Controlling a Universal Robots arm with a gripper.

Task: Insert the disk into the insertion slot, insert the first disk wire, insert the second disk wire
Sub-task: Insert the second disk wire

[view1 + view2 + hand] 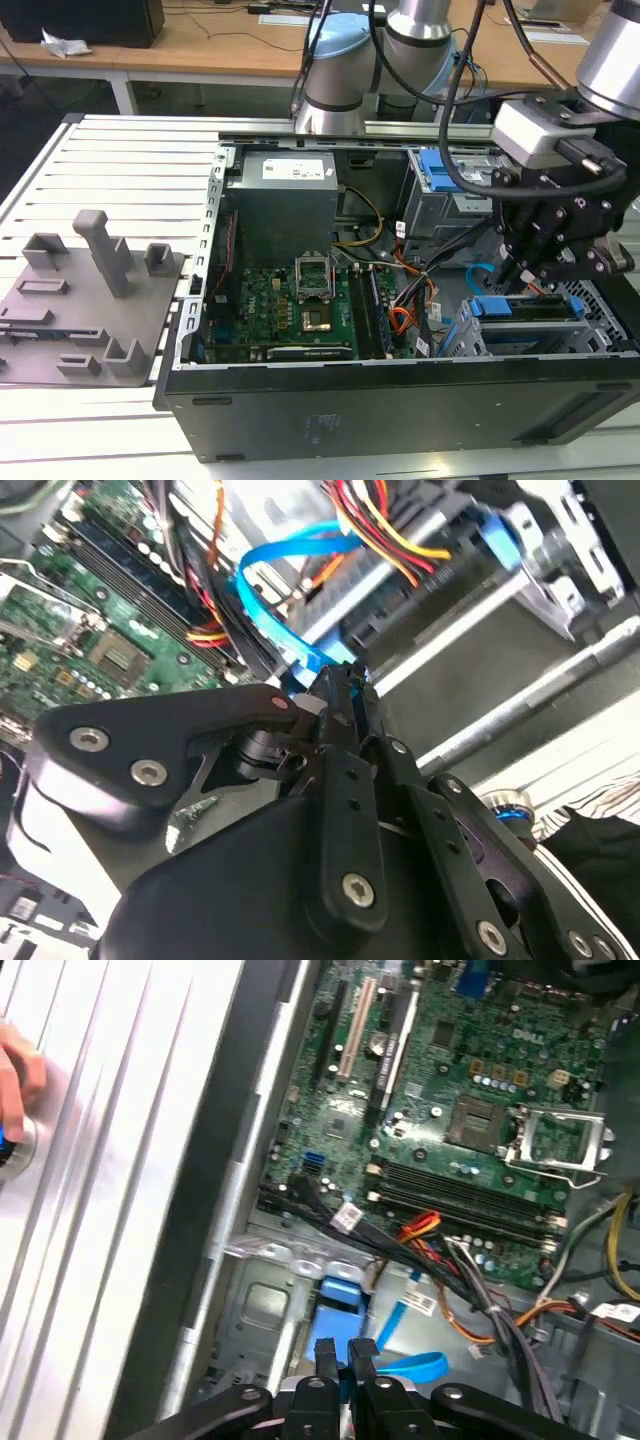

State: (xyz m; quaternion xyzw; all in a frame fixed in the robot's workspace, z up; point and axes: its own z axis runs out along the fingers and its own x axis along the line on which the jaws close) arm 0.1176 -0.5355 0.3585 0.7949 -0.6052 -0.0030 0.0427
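So the gripper (527, 277) is down inside the case (400, 400) at the exterior view's right, right over the disk (525, 308), which already sits in the slot (590, 335). In both wrist views the fingers (326, 1358) look pinched nearly together on the end of the blue wire (290, 630), clamped on it near its connector. The wire loops away from the fingertips toward the red and yellow wires (385, 535). Further left in the exterior view there's the motherboard (290, 305) with its open CPU socket, then the power supply (285, 200) at the far wall. A hand (18, 1075) rests on the table (90, 1160) outside the case.
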